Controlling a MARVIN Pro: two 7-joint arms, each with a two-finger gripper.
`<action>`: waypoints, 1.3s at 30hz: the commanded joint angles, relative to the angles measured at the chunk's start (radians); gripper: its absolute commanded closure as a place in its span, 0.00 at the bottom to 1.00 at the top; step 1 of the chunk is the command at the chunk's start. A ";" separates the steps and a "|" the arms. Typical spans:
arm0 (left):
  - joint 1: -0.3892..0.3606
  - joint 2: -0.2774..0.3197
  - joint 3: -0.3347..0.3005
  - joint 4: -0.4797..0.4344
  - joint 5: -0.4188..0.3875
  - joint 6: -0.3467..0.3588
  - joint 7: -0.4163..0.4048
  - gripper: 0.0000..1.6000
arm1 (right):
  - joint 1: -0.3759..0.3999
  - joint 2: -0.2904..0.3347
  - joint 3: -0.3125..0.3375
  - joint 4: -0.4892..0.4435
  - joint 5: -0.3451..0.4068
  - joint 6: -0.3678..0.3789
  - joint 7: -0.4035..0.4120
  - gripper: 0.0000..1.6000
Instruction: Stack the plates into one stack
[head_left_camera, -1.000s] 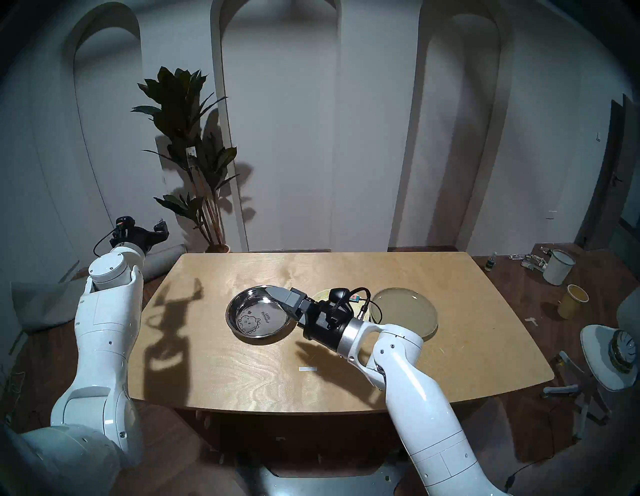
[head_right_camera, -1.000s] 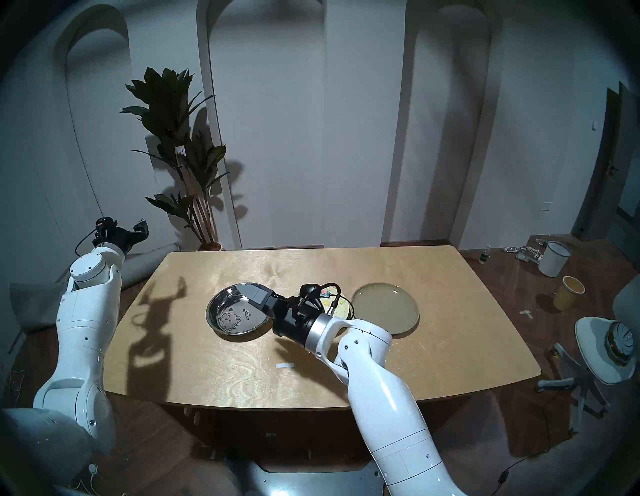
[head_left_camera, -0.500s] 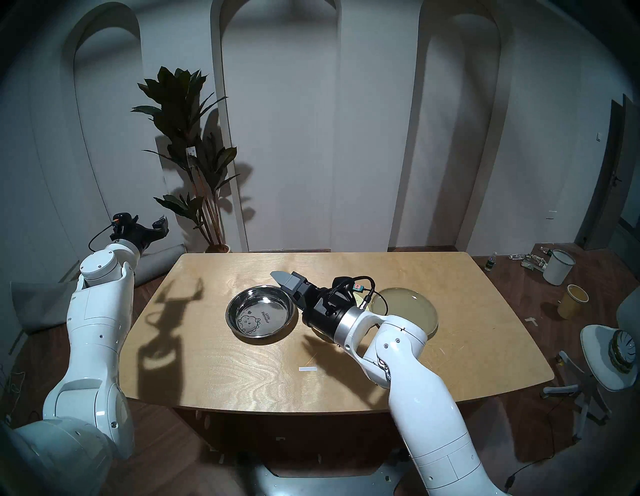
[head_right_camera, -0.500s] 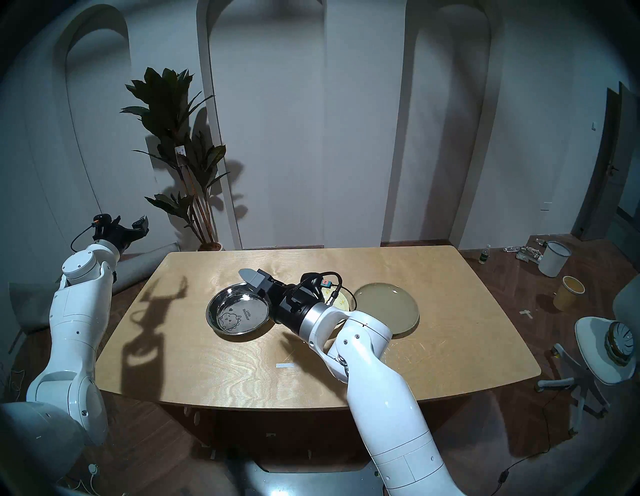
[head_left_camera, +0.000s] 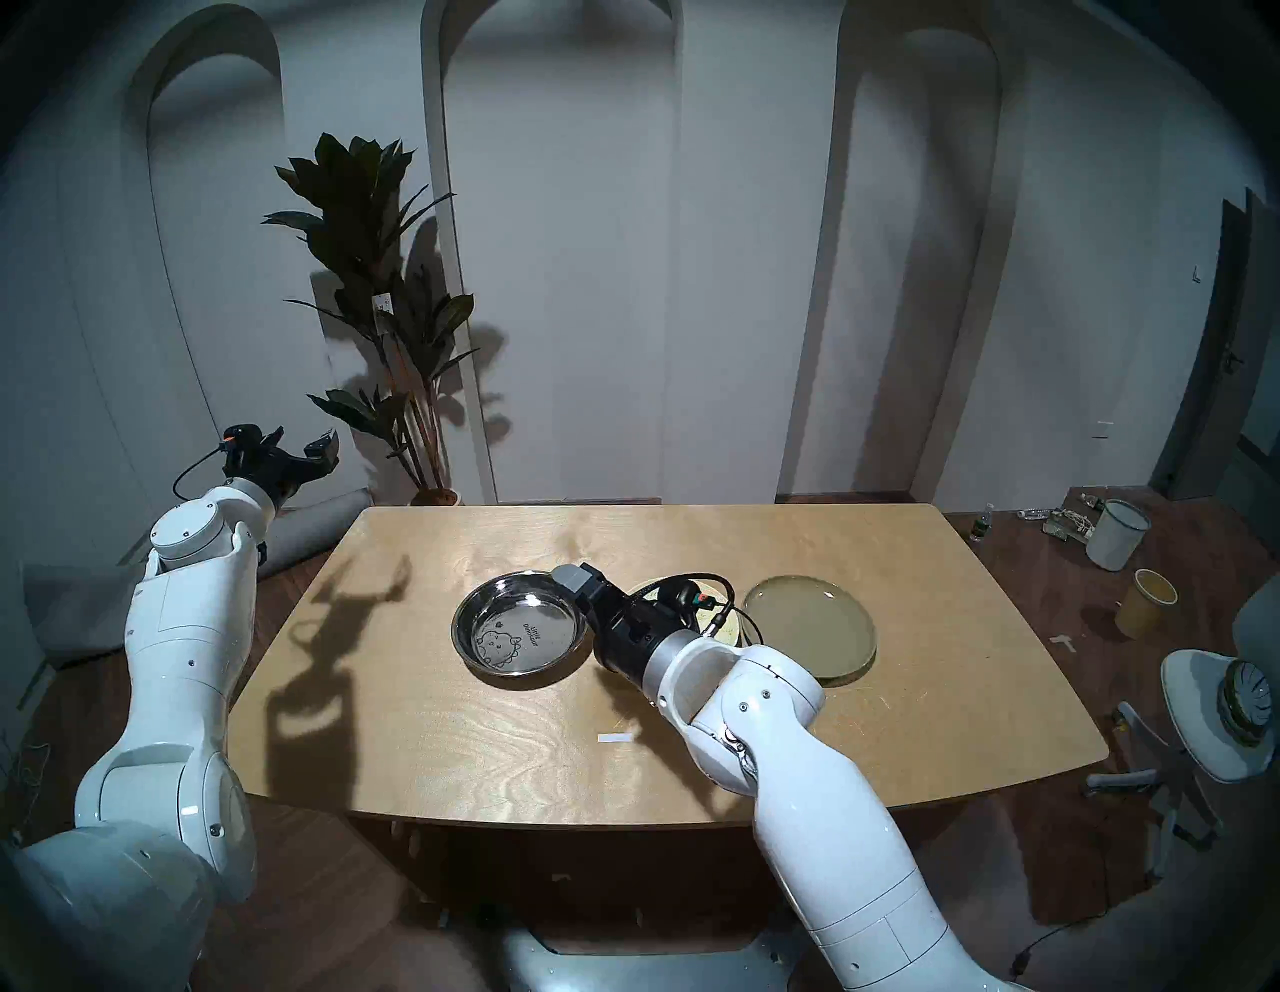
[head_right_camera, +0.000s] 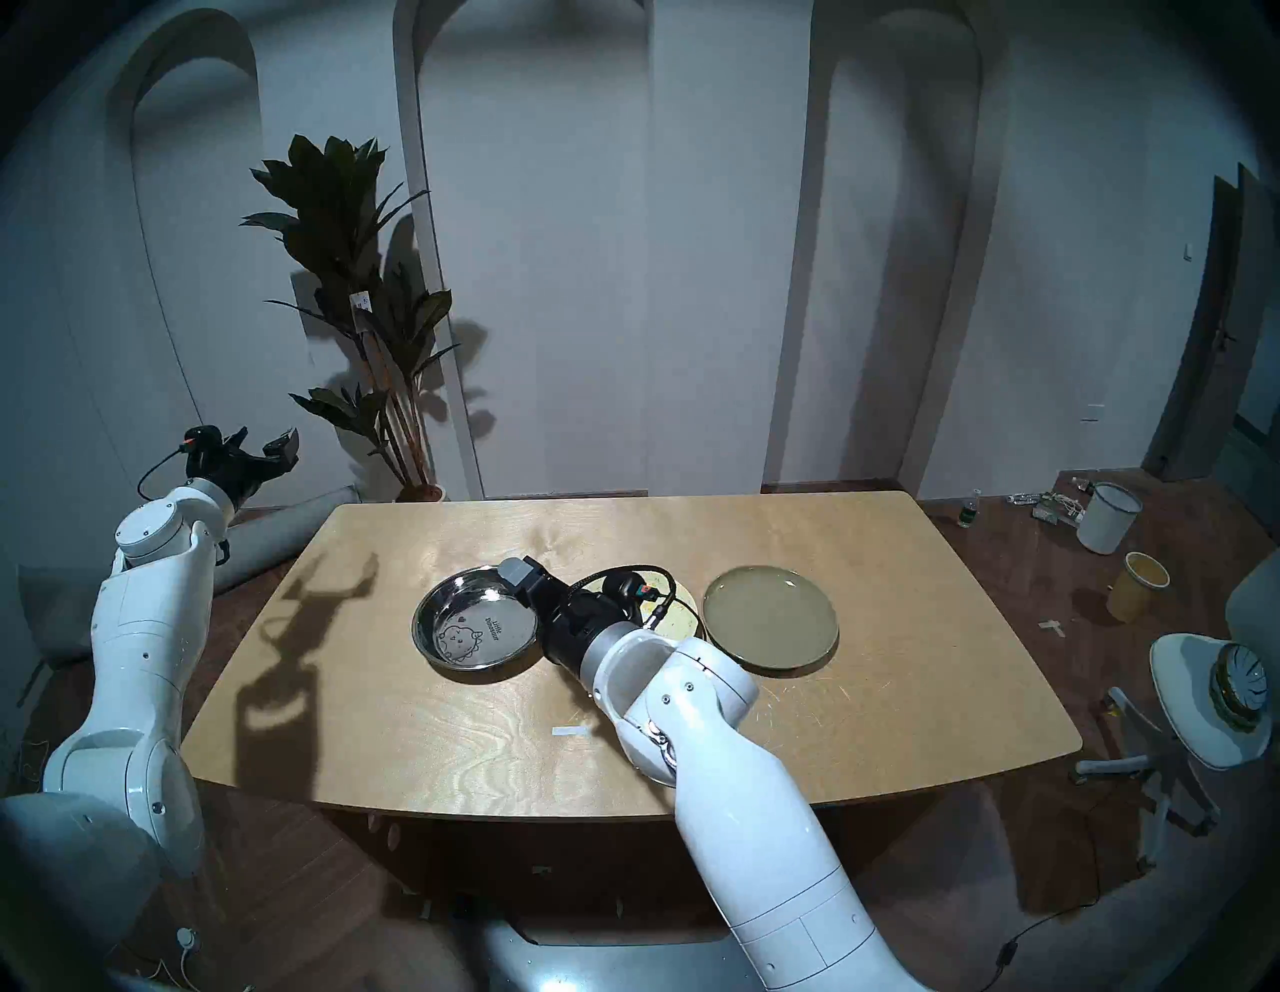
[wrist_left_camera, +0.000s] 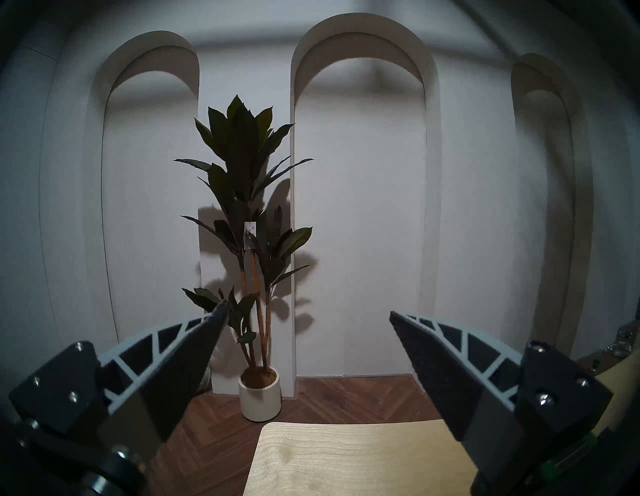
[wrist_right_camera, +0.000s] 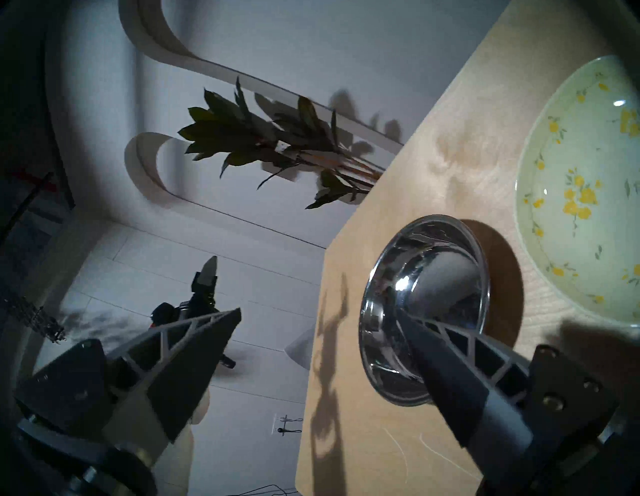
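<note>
Wooden table (head_left_camera: 485, 755); right end effector (wrist_right_camera: 318, 313) wide open, empty, beside steel plate (head_left_camera: 521, 629); left end effector (wrist_left_camera: 308, 313) open, empty

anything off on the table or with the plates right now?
Nothing damaged, spilled or tipped. The steel plate, floral plate and olive plate all sit flat and apart on the table, unstacked. Only stray item: a small white strip near the front edge.
</note>
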 joint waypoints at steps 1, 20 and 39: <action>-0.063 0.027 0.007 0.021 -0.006 -0.040 -0.046 0.00 | 0.055 -0.002 -0.058 -0.021 0.041 -0.105 -0.115 0.00; -0.137 0.047 0.033 0.153 -0.018 -0.135 -0.140 0.00 | 0.112 0.009 -0.180 -0.068 0.337 -0.458 -0.457 0.00; -0.195 0.056 0.052 0.255 -0.021 -0.213 -0.191 0.00 | 0.170 -0.051 -0.116 0.093 0.466 -0.523 -0.493 0.00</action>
